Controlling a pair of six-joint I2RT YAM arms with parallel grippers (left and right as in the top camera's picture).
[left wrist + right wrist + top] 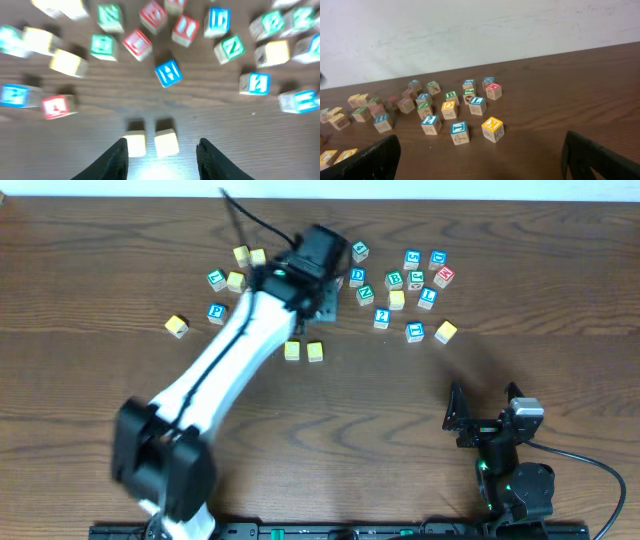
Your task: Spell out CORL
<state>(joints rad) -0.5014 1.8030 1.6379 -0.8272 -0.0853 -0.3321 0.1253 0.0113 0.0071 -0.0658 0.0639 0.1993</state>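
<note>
The left end effector (161, 150) is spread. Two pale yellow cubes (166, 142) are seen between its fingers, side by side on the table (150, 107), letters unreadable. Beyond, a blue H cube (167, 72) and a green Z cube (229, 48) are legible. The right end effector (480, 160) is spread wide.

1. My table (400, 410): dark brown, streaky wood grain.
2. My left arm (232, 345): white, with black joints.
3. Near cube (291, 351): yellow top; neighbour cube (315, 351): yellow too.
4. Centre cube (168, 72): white lettering on blue.
</note>
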